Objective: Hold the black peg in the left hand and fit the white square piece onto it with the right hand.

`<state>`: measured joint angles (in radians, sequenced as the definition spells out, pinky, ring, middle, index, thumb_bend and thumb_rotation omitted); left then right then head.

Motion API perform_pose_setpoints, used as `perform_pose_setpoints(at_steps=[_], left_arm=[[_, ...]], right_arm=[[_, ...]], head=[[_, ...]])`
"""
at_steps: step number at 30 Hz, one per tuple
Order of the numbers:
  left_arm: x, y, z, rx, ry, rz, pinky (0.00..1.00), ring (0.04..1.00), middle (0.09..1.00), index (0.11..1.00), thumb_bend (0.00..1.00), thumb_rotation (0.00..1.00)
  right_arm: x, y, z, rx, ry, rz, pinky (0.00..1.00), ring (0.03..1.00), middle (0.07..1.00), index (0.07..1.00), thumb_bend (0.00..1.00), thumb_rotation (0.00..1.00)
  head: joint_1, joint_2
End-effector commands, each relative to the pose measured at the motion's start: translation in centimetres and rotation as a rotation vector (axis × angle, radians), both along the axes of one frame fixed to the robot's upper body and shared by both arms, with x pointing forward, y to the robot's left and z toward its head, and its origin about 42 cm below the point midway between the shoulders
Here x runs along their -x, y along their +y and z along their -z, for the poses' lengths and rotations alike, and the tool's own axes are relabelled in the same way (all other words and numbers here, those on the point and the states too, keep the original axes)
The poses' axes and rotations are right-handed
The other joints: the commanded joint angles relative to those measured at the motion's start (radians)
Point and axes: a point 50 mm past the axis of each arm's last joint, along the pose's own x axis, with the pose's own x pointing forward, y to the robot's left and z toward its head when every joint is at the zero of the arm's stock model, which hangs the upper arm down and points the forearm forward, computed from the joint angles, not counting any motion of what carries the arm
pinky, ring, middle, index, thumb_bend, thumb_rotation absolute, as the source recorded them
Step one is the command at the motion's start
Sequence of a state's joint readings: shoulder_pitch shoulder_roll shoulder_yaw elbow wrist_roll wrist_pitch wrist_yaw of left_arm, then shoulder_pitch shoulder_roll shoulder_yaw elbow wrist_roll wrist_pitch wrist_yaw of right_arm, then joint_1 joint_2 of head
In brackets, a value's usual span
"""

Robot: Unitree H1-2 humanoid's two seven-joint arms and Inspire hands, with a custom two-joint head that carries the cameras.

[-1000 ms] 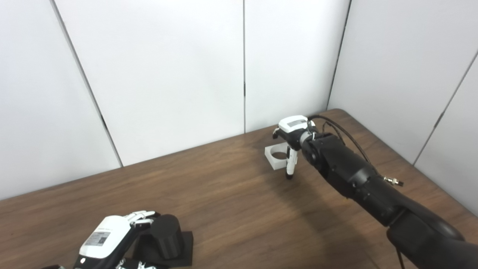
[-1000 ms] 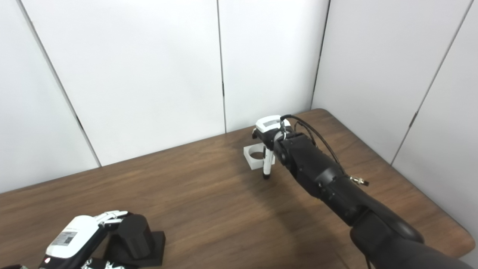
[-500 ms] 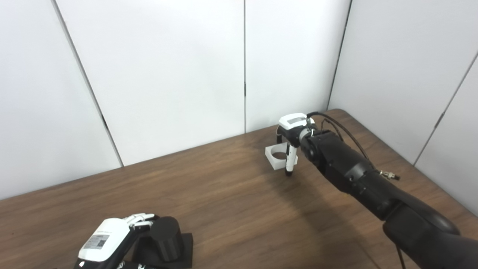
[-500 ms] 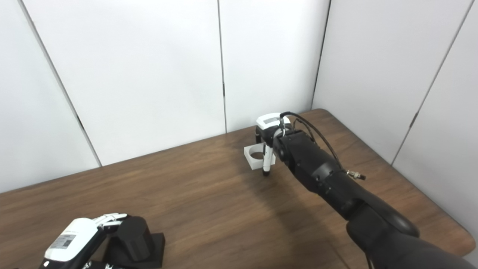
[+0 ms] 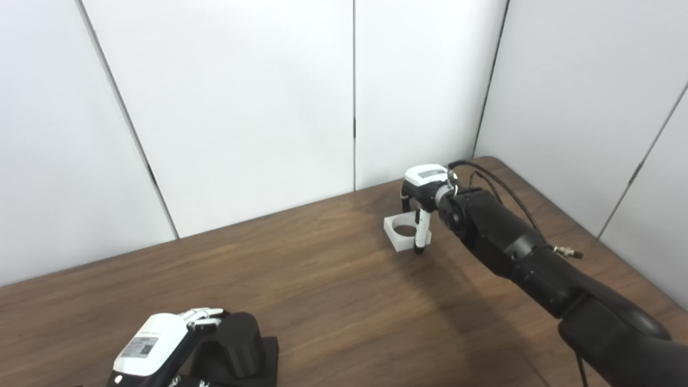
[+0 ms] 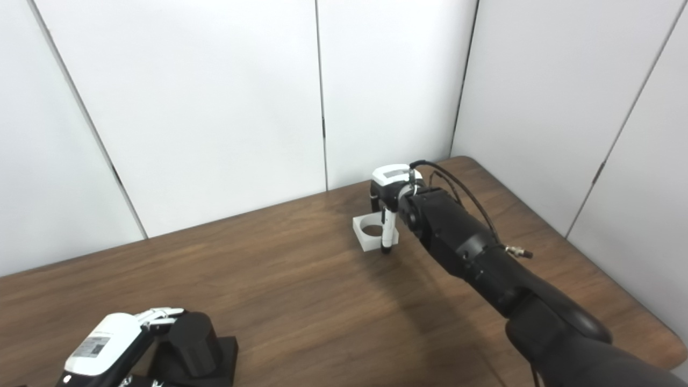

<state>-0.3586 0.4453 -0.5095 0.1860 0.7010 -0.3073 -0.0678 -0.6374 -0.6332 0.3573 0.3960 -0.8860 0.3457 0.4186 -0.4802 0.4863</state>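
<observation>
The black peg [image 5: 239,341], a thick upright cylinder on a square black base, stands at the table's near left. My left hand [image 5: 153,344] lies beside it on the left, its fingertips [image 5: 203,317] against the peg's upper edge; its thumb is hidden. The white square piece [image 5: 392,239], with a round hole, lies flat on the table at the far right. My right hand [image 5: 424,185] hovers over it with its fingers pointing down. One white finger [image 5: 421,236] stands at the piece's near right corner, and darker fingers are at its far side.
The brown wooden table [image 5: 333,279] stretches between the two hands. White wall panels [image 5: 242,107] stand close behind the table's far edge and along its right side. The table's right edge runs just beyond my right forearm [image 5: 516,252].
The white piece has moved slightly nearer, and my right hand's downward finger now stands at the piece's corner. The view has shifted a little. The left hand and peg look unmoved.
</observation>
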Motion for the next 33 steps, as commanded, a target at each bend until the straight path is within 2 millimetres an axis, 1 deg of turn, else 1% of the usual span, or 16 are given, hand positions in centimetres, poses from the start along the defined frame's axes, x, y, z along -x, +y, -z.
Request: perform_pose_setpoints(at_steps=[1, 6, 10, 14, 15, 18, 21, 24, 27, 29, 31, 32, 33], left_arm=[[1.5, 1.7, 2.4, -0.139, 0.092, 0.015, 0.72, 0.826, 0.815, 0.488, 0.52, 0.06], [1.5, 1.8, 2.1, -0.152, 0.098, 0.011, 0.73, 0.833, 0.82, 0.488, 0.52, 0.06], [1.5, 1.6, 1.8, -0.146, 0.091, 0.008, 0.72, 0.828, 0.815, 0.488, 0.52, 0.06], [1.4, 1.5, 1.6, -0.156, 0.092, 0.005, 0.71, 0.822, 0.814, 0.488, 0.52, 0.06], [1.4, 1.5, 1.5, -0.157, 0.095, 0.004, 0.71, 0.824, 0.816, 0.488, 0.52, 0.06], [1.3, 1.5, 1.5, -0.158, 0.1, 0.003, 0.72, 0.824, 0.817, 0.488, 0.52, 0.06], [1.3, 1.5, 1.5, -0.15, 0.111, -0.004, 0.72, 0.828, 0.817, 0.488, 0.52, 0.06], [1.1, 1.5, 1.6, -0.135, 0.116, -0.019, 0.71, 0.828, 0.818, 0.488, 0.52, 0.05], [0.9, 1.3, 1.8, -0.119, 0.11, -0.026, 0.69, 0.826, 0.817, 0.488, 0.52, 0.05], [0.8, 1.0, 2.0, -0.123, 0.113, -0.029, 0.7, 0.833, 0.822, 0.488, 0.52, 0.06], [0.7, 0.7, 2.1, -0.126, 0.124, -0.033, 0.71, 0.846, 0.833, 0.489, 0.52, 0.06], [0.7, 0.5, 2.1, -0.132, 0.126, -0.033, 0.72, 0.854, 0.839, 0.489, 0.52, 0.06], [0.7, 0.4, 2.2, -0.136, 0.126, -0.034, 0.72, 0.859, 0.842, 0.489, 0.52, 0.06]], right_arm=[[-0.2, -0.8, -2.6, -0.005, -0.08, -0.003, 0.94, 0.888, 0.806, 0.485, 0.52, 0.14], [0.3, -0.4, -3.2, -0.08, -0.177, -0.05, 0.97, 0.89, 0.801, 0.479, 0.52, 0.14], [0.9, 0.3, -3.9, -0.09, -0.25, -0.106, 0.94, 0.875, 0.794, 0.477, 0.52, 0.13], [1.3, 1.3, -4.7, -0.113, -0.275, -0.141, 0.97, 0.891, 0.796, 0.478, 0.52, 0.14], [1.4, 1.5, -4.8, -0.117, -0.278, -0.147, 0.97, 0.894, 0.796, 0.478, 0.51, 0.14], [1.6, 2.5, -5.4, -0.131, -0.287, -0.18, 0.98, 0.901, 0.796, 0.477, 0.51, 0.14], [1.9, 3.8, -5.9, -0.144, -0.303, -0.217, 0.96, 0.898, 0.79, 0.478, 0.52, 0.14], [2.4, 4.8, -6.5, -0.143, -0.306, -0.268, 0.95, 0.898, 0.795, 0.478, 0.52, 0.14], [2.9, 5.8, -7.1, -0.137, -0.309, -0.317, 0.94, 0.894, 0.801, 0.478, 0.51, 0.14], [3.3, 6.2, -7.6, -0.137, -0.314, -0.345, 0.93, 0.891, 0.801, 0.478, 0.51, 0.14], [3.7, 6.7, -7.9, -0.141, -0.32, -0.373, 0.92, 0.891, 0.799, 0.478, 0.52, 0.14], [4.0, 7.0, -8.2, -0.148, -0.322, -0.391, 0.92, 0.891, 0.798, 0.478, 0.52, 0.14], [4.2, 7.2, -8.4, -0.151, -0.324, -0.405, 0.92, 0.892, 0.798, 0.478, 0.52, 0.14]], head=[[0.001, 0.003], [0.01, 0.011], [0.03, 0.027], [0.03, 0.027], [0.044, 0.036], [0.039, 0.036], [0.051, 0.039], [0.082, 0.047], [0.138, 0.064], [0.182, 0.078], [0.204, 0.086], [0.229, 0.093], [0.229, 0.093]])
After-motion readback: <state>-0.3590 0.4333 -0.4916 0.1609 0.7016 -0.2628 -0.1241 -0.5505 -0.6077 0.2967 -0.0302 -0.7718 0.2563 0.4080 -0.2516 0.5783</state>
